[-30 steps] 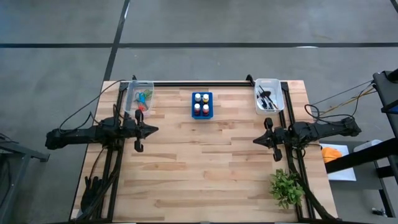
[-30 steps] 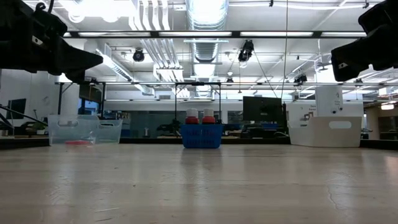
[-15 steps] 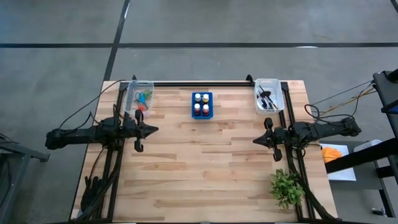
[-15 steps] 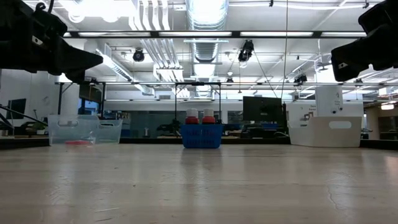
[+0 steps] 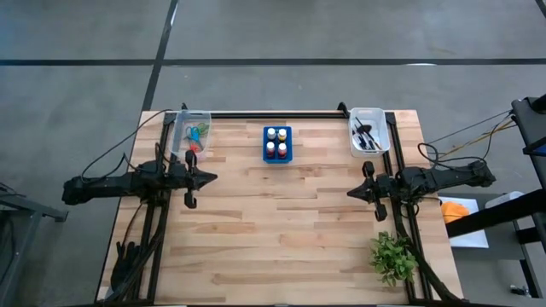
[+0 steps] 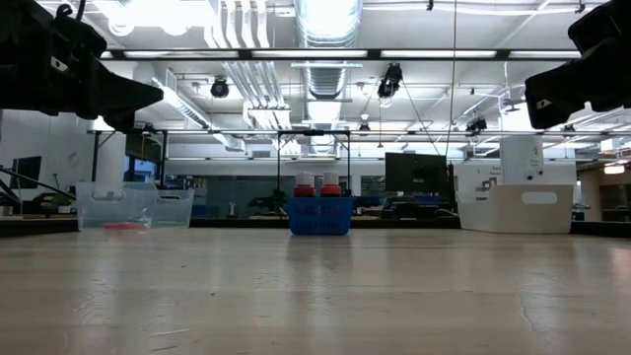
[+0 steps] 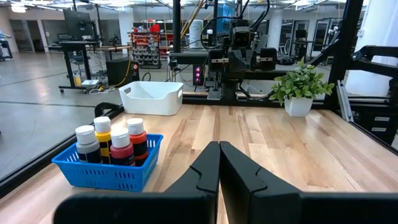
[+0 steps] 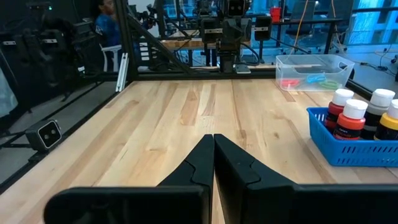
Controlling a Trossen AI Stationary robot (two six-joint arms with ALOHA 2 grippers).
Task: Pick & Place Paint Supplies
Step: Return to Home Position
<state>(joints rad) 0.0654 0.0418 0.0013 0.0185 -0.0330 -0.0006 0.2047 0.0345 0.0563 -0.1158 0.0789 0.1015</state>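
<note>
Looks like a robotics lab or workshop, probably: exposed ceiling ducts (image 6: 322,74), concrete floor (image 5: 299,30), equipment racks (image 7: 149,42) beyond.

My high camera hangs over the table (image 5: 281,222) and looks straight down, far enough that I see the whole top with the left arm (image 5: 119,183) and the right arm (image 5: 444,177). My low camera sits at the front edge, at surface height, and faces level across the wood into the room behind. The blue holder (image 6: 318,215) stands in the middle of its picture, at the far side. Each wrist camera looks forward over its own gripper, low above the wood. The left gripper (image 7: 219,147) points toward the right side, the right gripper (image 8: 213,138) toward the left. Both wrist views share the blue holder.
</note>
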